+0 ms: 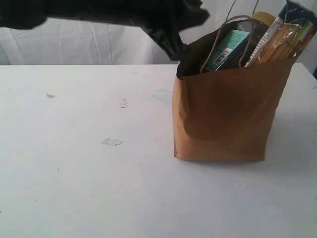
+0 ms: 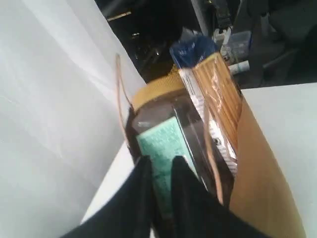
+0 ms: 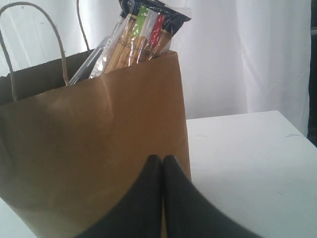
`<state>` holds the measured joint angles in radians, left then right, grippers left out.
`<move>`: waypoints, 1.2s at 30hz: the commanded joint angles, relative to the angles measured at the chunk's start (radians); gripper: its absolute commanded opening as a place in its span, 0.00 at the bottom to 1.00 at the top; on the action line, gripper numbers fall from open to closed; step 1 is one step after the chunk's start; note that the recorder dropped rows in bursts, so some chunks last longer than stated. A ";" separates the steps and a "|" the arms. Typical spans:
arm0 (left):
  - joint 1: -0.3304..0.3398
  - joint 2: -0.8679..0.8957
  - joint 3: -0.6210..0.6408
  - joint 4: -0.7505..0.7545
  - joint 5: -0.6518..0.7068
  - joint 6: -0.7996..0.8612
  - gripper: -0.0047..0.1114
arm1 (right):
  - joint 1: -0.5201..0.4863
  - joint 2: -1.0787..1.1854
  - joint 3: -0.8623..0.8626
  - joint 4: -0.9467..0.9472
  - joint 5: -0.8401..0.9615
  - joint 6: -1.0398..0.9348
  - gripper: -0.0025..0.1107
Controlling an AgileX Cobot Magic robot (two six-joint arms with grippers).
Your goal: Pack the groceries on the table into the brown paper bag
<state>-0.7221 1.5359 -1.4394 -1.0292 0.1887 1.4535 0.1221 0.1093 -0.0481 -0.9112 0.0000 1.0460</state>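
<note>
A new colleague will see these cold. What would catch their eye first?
The brown paper bag, upright right of centre on the white table in the exterior view, with a long spaghetti packet and a teal-labelled jar poking out of its top. Next, the dark left arm sweeping across the top of the view.

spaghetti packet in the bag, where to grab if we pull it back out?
Grip the top end of the spaghetti packet, which sticks out above the brown paper bag, coming from above. It stands tilted; the rest is hidden inside, with the jar close beside it.
</note>
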 commanded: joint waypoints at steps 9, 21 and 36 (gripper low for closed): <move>0.226 -0.297 0.266 0.342 0.015 -0.453 0.04 | -0.004 0.003 0.003 0.001 0.000 0.003 0.02; 1.008 -0.749 0.977 0.253 -0.263 -1.010 0.04 | -0.004 0.003 0.003 0.001 0.000 0.003 0.02; 1.008 -1.218 1.239 0.262 -0.040 -0.979 0.04 | -0.004 0.003 0.003 0.001 0.000 0.003 0.02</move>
<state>0.2837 0.3226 -0.2060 -0.7511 0.1452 0.4729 0.1221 0.1093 -0.0481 -0.9112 0.0000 1.0460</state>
